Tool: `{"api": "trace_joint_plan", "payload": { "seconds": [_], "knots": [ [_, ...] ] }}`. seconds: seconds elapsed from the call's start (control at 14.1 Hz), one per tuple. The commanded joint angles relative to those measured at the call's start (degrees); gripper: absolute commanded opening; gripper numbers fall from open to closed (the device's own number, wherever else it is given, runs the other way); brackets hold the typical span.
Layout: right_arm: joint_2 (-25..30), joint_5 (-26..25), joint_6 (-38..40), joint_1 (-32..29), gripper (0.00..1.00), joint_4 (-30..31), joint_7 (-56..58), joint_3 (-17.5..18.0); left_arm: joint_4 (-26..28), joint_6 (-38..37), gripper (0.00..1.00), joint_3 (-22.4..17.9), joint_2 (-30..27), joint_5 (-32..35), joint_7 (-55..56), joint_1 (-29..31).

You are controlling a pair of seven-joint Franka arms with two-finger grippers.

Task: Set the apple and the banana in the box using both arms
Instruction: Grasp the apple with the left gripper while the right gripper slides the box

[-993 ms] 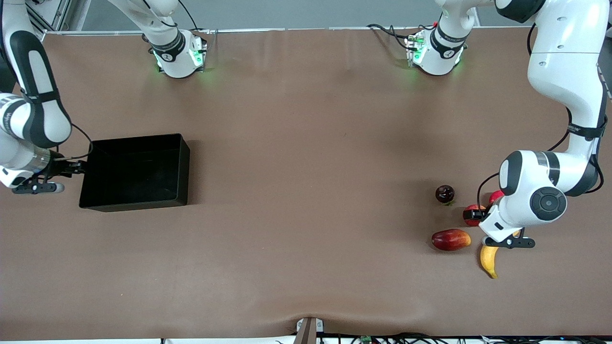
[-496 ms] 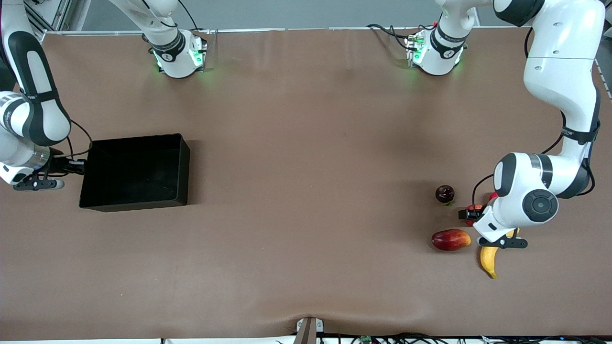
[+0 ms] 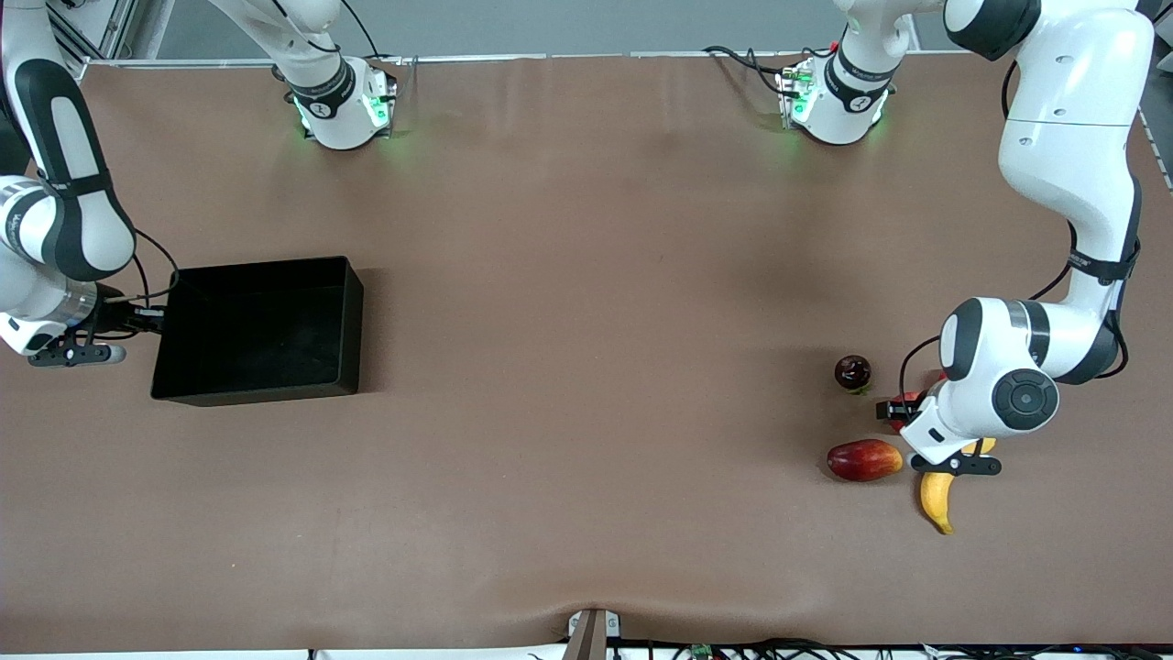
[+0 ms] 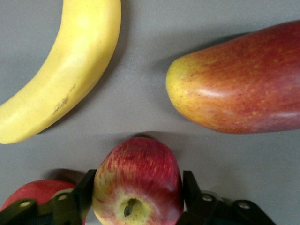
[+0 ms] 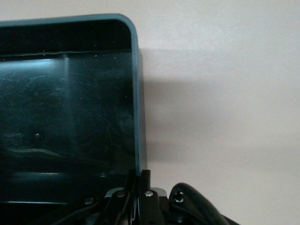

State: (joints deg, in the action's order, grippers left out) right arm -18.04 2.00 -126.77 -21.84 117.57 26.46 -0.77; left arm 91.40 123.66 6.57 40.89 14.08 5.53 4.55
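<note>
The apple (image 4: 140, 168), red with yellow streaks, sits between the fingers of my left gripper (image 4: 138, 177), which is still mostly open and closing above the table. In the front view only a sliver of the apple (image 3: 907, 400) shows under the left gripper (image 3: 902, 411). The banana (image 3: 937, 500) lies just nearer the camera, partly under the left wrist; it also shows in the left wrist view (image 4: 61, 84). The black box (image 3: 261, 271) stands at the right arm's end of the table. My right gripper (image 3: 147, 317) is shut on the box's end wall (image 5: 137, 93), pinching its rim (image 5: 139, 176).
An elongated dark-red-and-orange fruit (image 3: 863, 460) (image 4: 239, 89) lies beside the banana, close to the apple. A dark round fruit (image 3: 852, 371) sits farther from the camera. A smooth pink-red fruit (image 4: 33, 197) is beside the apple.
The left wrist has shifted slightly toward the elongated fruit, covering more of the apple. The right hand has edged a little. The box and the banana have not moved.
</note>
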Motion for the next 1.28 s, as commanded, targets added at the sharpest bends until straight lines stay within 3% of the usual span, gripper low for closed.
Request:
{"api": "trace_joint_plan", "payload": {
  "seconds": [0.0, 0.28, 0.43, 0.92, 1.21],
  "knots": [
    [1.3, 4.7, 9.6, 1.5, 0.0, -5.5, -0.2, 0.5, -0.7, 0.2, 0.0, 0.1, 0.1, -0.1, -0.3, -0.3],
    [1.7, 7.0, 18.3, 5.8, 0.0, -9.9, -7.4, 0.7, -2.4, -0.6, 0.0, 0.3, -0.5, -0.2, 0.4, -1.5],
    [2.3, 11.5, 20.0, 8.6, 0.0, -9.9, -10.4, 0.6, -2.4, -0.6, 0.0, 0.3, -1.4, -0.2, 0.4, -1.4],
    [3.5, 19.0, 19.4, 23.1, 0.0, -10.8, -27.0, 0.7, -3.3, -4.8, 0.0, 0.7, -7.9, -0.3, 0.4, -1.3],
    [3.0, 21.3, 12.0, 34.8, 0.0, -10.6, -33.6, 0.6, -4.0, -7.5, 0.0, 2.1, -12.5, -3.8, 0.8, -1.1]
  ]
}}
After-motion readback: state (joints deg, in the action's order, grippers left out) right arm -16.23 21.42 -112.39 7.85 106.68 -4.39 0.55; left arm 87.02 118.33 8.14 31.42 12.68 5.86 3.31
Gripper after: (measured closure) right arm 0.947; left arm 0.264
